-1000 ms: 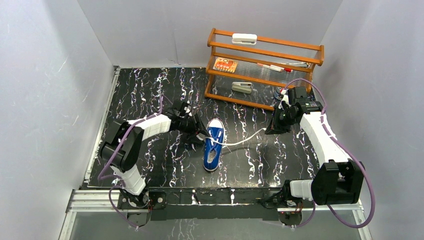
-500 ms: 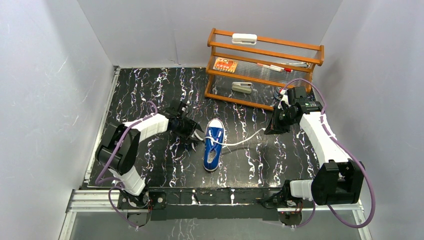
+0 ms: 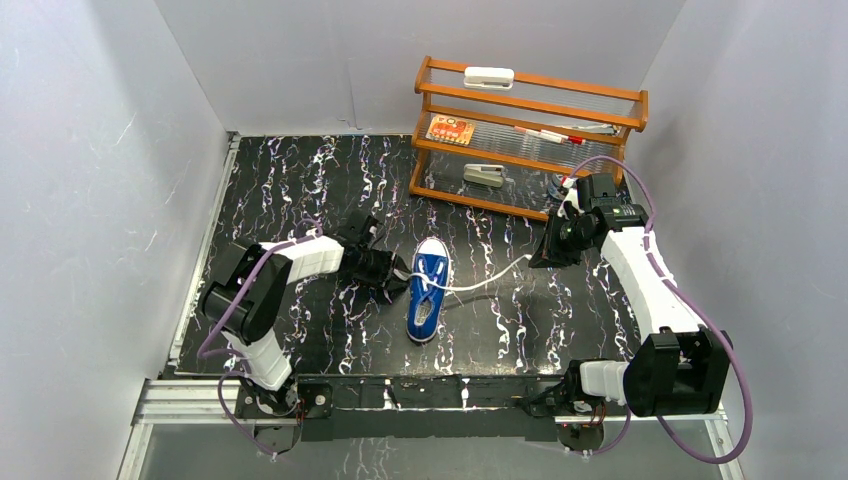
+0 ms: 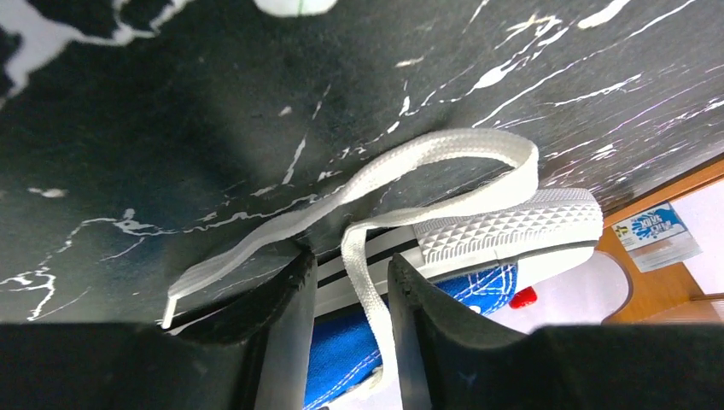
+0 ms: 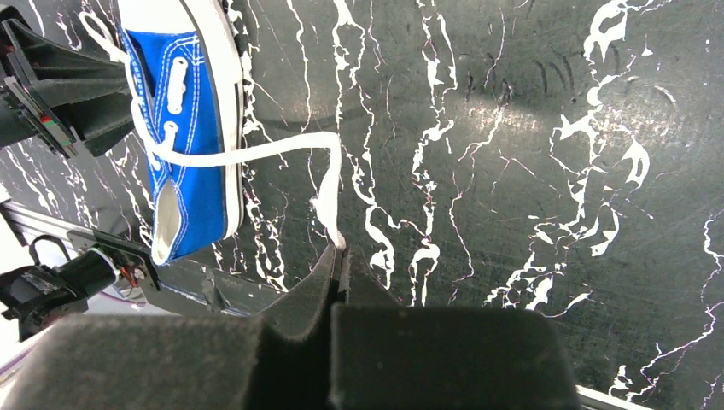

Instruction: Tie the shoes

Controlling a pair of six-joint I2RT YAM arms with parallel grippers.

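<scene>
The sneaker (image 3: pixel 428 290), blue canvas with a white toe cap and white sole edge, lies near the middle of the black marbled table (image 3: pixel 300 180), its toe pointing toward the far side and its heel opening toward the arm bases. The wooden rack (image 3: pixel 530 130) stands well apart from it at the back. The left gripper (image 3: pixel 398 275) is low at the shoe's left flank, just beside the sole. In the left wrist view its two dark fingers (image 4: pixel 286 342) stand apart with a narrow gap. A strand of the left lace (image 4: pixel 444 154) comes down into that gap from a flat loop that curves out over the table and back past the ribbed white sole edge (image 4: pixel 504 235). The strand looks loose between the fingers, touching neither side firmly, so the claw reads as apart, not clamped. The free end of the same lace lies flat on the table by the left finger. The right lace (image 3: pixel 490 278) runs out from the eyelets across the table to the right gripper (image 3: pixel 543 262), which sits well to the right of the shoe. In the right wrist view its fingertips (image 5: pixel 339 260) are pressed together on the lace end (image 5: pixel 273 152), which sags slightly on its way back to the blue upper (image 5: pixel 192 111).
</scene>
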